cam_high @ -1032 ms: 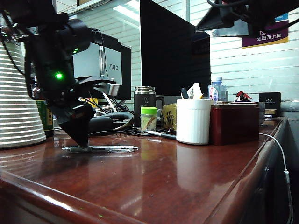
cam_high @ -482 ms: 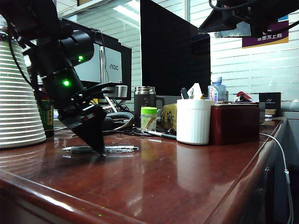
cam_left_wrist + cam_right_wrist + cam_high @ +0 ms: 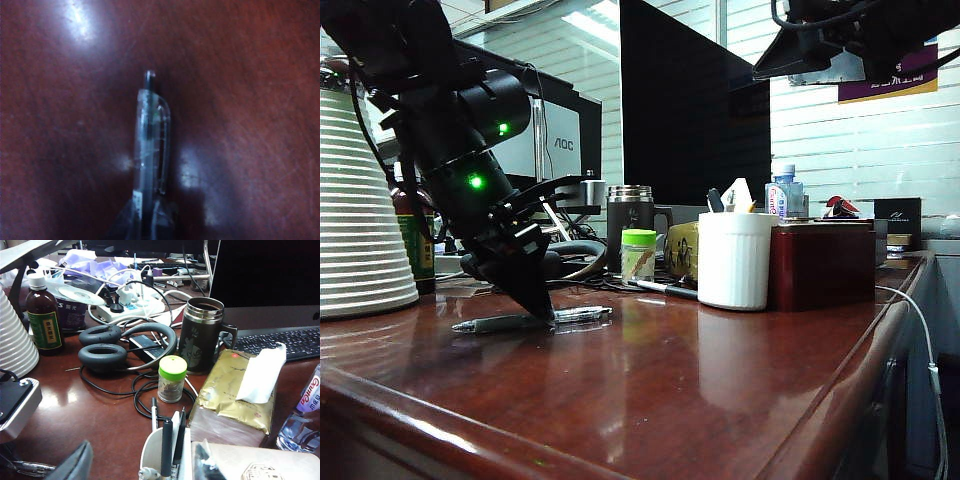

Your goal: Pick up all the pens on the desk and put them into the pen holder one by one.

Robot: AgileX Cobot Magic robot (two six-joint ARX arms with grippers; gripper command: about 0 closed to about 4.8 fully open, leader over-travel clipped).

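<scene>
The left gripper (image 3: pixel 535 305) has its fingers pinched on the clear pen (image 3: pixel 525 321), which lies on the worktop (image 3: pixel 670 390) well left of the white ribbed pen holder (image 3: pixel 735 260). The holder carries two dark pens (image 3: pixel 166 445). Above the holder, the right gripper (image 3: pixel 145 460) has its fingers partly spread, empty.

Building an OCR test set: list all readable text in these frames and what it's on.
"AOC": grey monitor behind the left tool.
"Cantia", roughly: water bottle label.
Purple wall poster: Chinese characters, too small.
Brown bottle's green label: blurred.
Disc spindle label: "S" and "紫光", partly cut off.
</scene>
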